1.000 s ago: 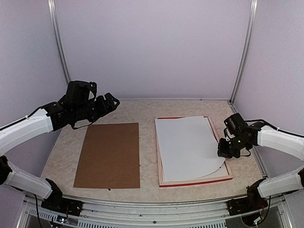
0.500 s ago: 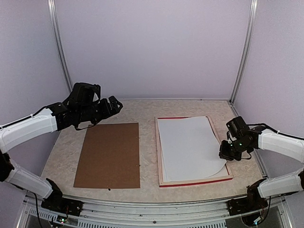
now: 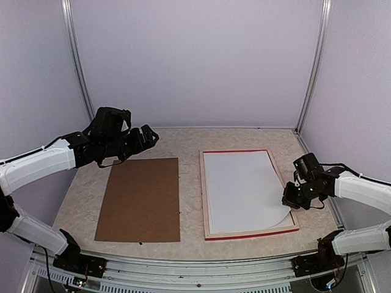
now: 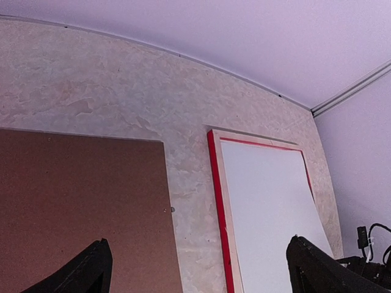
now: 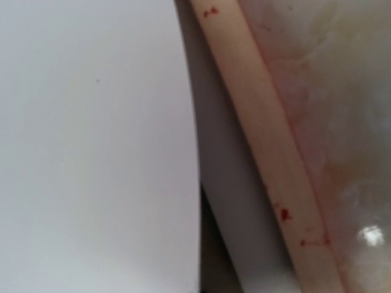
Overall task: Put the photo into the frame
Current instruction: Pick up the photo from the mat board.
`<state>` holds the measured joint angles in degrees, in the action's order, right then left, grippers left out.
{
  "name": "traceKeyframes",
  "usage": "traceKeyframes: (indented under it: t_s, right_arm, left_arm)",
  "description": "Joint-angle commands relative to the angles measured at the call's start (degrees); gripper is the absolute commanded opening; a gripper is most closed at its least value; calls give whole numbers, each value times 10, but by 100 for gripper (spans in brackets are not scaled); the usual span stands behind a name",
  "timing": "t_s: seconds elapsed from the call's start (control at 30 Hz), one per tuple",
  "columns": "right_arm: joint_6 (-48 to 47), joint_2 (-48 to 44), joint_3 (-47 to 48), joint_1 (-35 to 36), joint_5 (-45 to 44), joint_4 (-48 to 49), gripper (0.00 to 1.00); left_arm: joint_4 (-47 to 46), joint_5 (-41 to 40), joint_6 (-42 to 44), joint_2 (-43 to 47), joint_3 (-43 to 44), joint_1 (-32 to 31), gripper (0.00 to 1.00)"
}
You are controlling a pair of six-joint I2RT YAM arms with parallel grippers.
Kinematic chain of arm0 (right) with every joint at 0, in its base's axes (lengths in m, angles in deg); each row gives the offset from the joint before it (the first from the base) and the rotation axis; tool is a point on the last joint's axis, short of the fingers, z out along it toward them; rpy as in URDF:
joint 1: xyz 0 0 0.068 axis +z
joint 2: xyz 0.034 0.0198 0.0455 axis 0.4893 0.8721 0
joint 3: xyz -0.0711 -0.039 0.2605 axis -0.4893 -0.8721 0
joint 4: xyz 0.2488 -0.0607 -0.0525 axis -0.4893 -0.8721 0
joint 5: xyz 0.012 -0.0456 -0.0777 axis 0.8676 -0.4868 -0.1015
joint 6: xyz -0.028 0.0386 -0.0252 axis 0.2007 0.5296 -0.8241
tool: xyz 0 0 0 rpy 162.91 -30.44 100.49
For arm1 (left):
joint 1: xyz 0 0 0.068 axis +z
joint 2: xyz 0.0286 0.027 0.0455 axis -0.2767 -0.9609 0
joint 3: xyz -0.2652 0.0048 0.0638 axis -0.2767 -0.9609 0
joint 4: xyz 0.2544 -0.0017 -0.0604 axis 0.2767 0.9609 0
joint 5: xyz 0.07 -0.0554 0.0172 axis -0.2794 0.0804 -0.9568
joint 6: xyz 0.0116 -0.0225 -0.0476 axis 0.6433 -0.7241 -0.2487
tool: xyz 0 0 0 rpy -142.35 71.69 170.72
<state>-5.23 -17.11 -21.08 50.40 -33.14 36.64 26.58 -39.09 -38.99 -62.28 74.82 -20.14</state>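
Note:
The frame [image 3: 250, 235] lies face down at the right of the table, pale wood up with a red outer edge. The photo [image 3: 241, 189] lies in it with its white back up and its print side hidden. Its near right corner curls up at my right gripper [image 3: 292, 200], which is shut on that edge. In the right wrist view the white sheet [image 5: 91, 152] lies beside the frame's pale rail [image 5: 256, 122], and the fingers are out of view. My left gripper [image 3: 146, 135] hangs open and empty above the table's far left. The left wrist view shows the frame [image 4: 215, 183] and the photo [image 4: 269, 207].
A plain brown backing board [image 3: 142, 198] lies flat left of the frame, also in the left wrist view [image 4: 79, 201]. A strip of bare marbled tabletop [image 3: 190, 195] runs between them. Walls and metal posts [image 3: 313, 67] close in the back and sides.
My right gripper has moved down and toward the near right, and the lifted sheet has come down almost flat inside the frame. My left gripper has drifted slightly right.

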Motion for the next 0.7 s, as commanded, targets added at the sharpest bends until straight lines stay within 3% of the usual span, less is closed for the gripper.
traceKeyframes:
  t_s: [0.0, 0.67]
  right_arm:
    - [13, 10, -13, -7, 16, 44, 0]
    - [16, 14, -29, -6, -4, 65, 0]
  left_arm:
    - [-12, -4, 11, -3, 4, -6, 99]
    - [-7, -5, 11, -12, 16, -8, 99]
